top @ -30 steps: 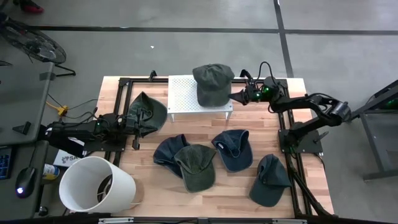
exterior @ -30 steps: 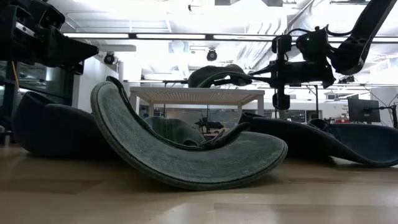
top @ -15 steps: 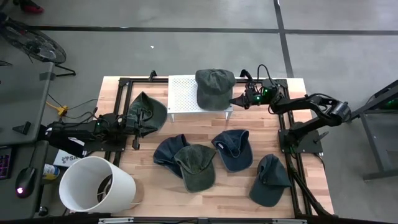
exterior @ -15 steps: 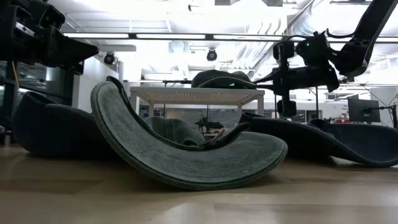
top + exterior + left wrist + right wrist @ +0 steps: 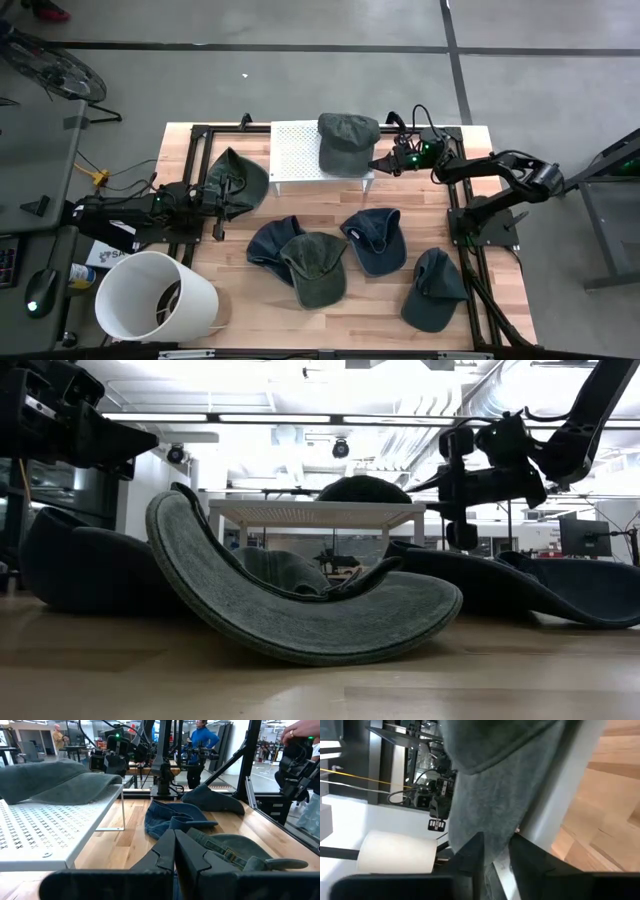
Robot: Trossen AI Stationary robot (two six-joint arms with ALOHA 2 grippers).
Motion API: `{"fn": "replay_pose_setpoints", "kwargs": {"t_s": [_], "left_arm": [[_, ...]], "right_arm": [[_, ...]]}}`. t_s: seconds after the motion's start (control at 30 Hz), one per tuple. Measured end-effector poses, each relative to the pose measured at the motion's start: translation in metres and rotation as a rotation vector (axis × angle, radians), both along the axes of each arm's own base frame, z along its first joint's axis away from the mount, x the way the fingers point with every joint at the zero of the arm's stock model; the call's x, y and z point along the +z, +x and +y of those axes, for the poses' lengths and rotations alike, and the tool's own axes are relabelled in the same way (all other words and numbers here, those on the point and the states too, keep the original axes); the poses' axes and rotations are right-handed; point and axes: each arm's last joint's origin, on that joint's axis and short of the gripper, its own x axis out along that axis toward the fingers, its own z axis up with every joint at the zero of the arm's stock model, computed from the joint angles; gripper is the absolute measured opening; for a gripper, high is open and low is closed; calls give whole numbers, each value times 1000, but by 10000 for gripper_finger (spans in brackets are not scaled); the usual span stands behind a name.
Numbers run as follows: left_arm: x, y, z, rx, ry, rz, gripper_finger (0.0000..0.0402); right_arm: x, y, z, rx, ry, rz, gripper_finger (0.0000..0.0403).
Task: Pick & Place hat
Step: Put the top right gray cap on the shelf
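Note:
A grey-green hat [image 5: 347, 140] lies crown up on the white perforated stand [image 5: 295, 150] at the table's far side; it shows as a dome [image 5: 362, 489] in the low view. My right gripper [image 5: 376, 164] is level at the stand's right end. It is open, with the hat's cloth edge [image 5: 492, 815] between its fingers. My left gripper [image 5: 175, 854] is shut at the table's left side, by another green hat [image 5: 237, 180]. My right gripper comes level from the table's right side, with one open finger [image 5: 470, 854] on either side of the hat's edge at the stand's right end. Whether the fingers touch the cloth, I cannot tell. The hat rests on the stand.
Several more hats lie on the wooden table: blue [image 5: 270, 242], green [image 5: 316, 268], blue [image 5: 376, 240] and dark green [image 5: 433, 290]. A white bucket [image 5: 155, 297] stands at the near left corner. People stand in the room beyond the table [image 5: 200, 740].
My right gripper has sunk a little at the stand's right end and let go of the hat. The hat's brim end, which was held up toward the gripper, has dropped. The hat has shifted slightly toward the right and now lies settled on the stand.

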Motion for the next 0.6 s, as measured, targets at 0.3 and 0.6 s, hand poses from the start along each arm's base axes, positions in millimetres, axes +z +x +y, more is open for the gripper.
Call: {"fn": "replay_pose_setpoints", "kwargs": {"t_s": [0.3, 0.6], "left_arm": [[0, 0, 0, 0, 0, 0, 5], [0, 0, 0, 0, 0, 0, 5]], "right_arm": [[2, 0, 0, 3, -11, -12, 147], [2, -3, -4, -17, -11, -11, 149]]}}
